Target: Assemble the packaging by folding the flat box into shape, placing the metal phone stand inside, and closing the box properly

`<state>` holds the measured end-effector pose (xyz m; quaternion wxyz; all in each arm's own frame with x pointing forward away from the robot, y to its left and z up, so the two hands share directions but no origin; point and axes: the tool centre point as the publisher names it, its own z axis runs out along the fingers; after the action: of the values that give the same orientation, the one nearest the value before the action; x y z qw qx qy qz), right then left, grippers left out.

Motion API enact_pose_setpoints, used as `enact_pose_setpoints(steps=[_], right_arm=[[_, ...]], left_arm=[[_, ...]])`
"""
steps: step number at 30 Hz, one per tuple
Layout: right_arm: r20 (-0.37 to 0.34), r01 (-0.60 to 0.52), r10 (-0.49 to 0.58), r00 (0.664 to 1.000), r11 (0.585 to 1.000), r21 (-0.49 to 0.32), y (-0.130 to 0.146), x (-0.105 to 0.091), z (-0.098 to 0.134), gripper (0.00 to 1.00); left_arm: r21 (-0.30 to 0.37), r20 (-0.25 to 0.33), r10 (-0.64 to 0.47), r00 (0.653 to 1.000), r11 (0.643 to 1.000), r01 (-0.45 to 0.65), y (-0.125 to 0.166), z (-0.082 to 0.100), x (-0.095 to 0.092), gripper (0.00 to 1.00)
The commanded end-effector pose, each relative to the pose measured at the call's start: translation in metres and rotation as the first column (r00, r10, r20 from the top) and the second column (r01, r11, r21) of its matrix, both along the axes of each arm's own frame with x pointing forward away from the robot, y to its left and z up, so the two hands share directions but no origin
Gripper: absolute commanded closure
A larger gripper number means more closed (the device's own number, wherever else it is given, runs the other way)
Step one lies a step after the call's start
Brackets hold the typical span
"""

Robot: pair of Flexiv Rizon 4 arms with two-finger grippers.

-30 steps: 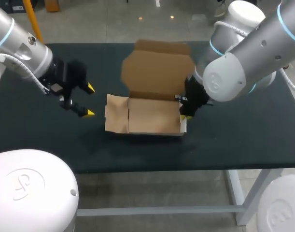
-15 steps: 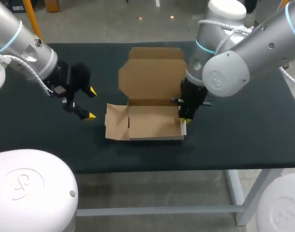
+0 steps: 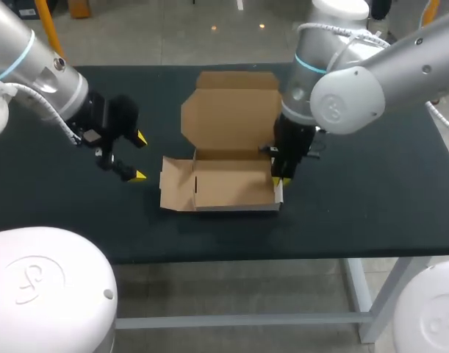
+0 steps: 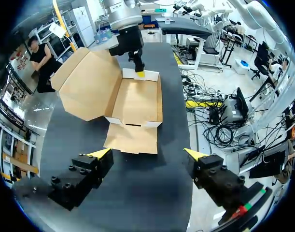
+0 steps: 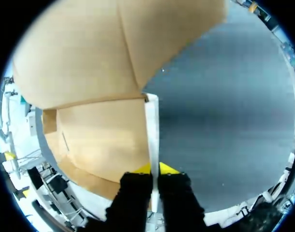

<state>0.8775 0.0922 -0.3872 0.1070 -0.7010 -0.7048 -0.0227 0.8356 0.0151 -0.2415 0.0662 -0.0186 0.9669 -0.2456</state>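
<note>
The brown cardboard box sits mid-table as an open tray, its lid standing up at the back and a side flap lying out flat to the left. My right gripper is shut on the box's right side wall, one yellow tip on each face, as the right wrist view shows. My left gripper hangs open left of the box, apart from it; in its own view the box lies ahead. No phone stand is in view.
The dark table top has bare room to the right of the box and along the front edge. My right arm's bulky elbow hangs over the back right of the table.
The right arm turned a little with the wall in its grip, and the box settled flatter with its lid more upright. The left gripper barely shifted.
</note>
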Motion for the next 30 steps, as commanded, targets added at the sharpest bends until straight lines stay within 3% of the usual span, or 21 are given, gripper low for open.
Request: enact_pose_setpoints(steps=[1, 6, 16, 30], right_arm=[[-0.039, -0.006, 0.006, 0.999, 1.000, -0.009, 0.003, 0.005, 0.002, 1.00], [-0.087, -0.038, 0.041, 0.995, 0.999, 0.029, 0.003, 0.004, -0.001, 1.00], [-0.173, -0.058, 0.060, 0.983, 0.998, 0.015, 0.005, 0.007, -0.017, 1.00], [-0.203, -0.057, 0.047, 0.978, 0.997, -0.047, 0.009, 0.007, -0.024, 1.00]], left_arm=[[0.006, -0.003, 0.001, 1.000, 1.000, -0.001, 0.000, 0.001, 0.000, 0.00], [0.006, -0.003, 0.001, 1.000, 1.000, -0.001, 0.000, 0.001, 0.000, 0.00], [0.006, -0.003, 0.001, 1.000, 1.000, -0.001, 0.000, 0.001, 0.000, 0.00], [0.006, -0.003, 0.001, 1.000, 1.000, -0.001, 0.000, 0.001, 0.000, 0.00]])
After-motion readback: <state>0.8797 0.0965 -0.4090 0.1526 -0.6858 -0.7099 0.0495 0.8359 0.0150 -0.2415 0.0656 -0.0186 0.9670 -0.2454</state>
